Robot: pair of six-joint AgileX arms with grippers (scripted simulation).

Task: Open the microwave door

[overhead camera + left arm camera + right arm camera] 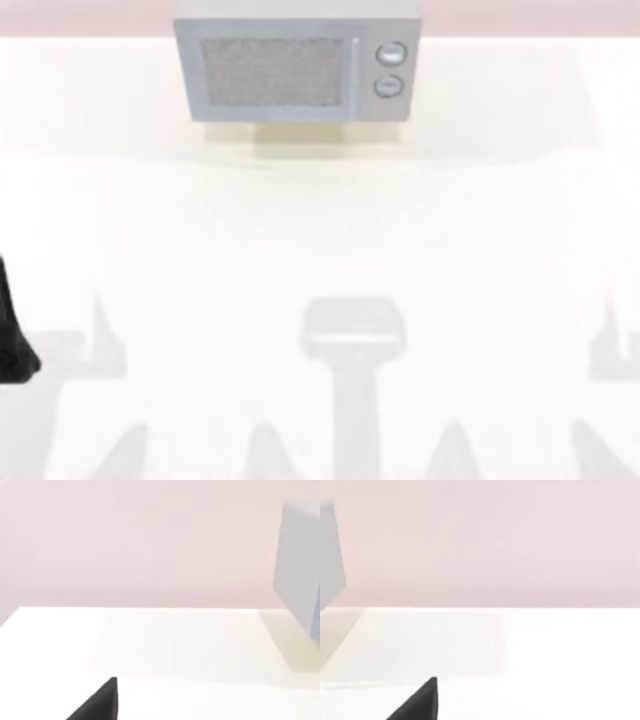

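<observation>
Two arms sit back at the near side of the bench [320, 250], both far from the microwave [297, 62]. Only a dark piece of the left arm [12, 340] shows in the top view, at the left edge and low in the frame; the right arm does not appear there at all. Each wrist view shows just one black fingertip: the left end effector [100, 702] and the right end effector [420, 702] each hang above bare white bench, and I cannot tell from that single tip whether either one is open or closed.

Plenty of free room lies between the arms and the oven: the whole middle of the bench is bare, marked only by pale shadows. The microwave stands at the far edge, a little left of centre, close to the pink wall [140, 540].

Its long axis runs left to right across the bench, and its front faces the near side. The microwave door [270, 72] lies flush and shut, filling the left and middle of the front, with the two knobs [390, 68] stacked on the panel at its right. The left wrist view catches one grey side of the box, the right wrist view the other.
</observation>
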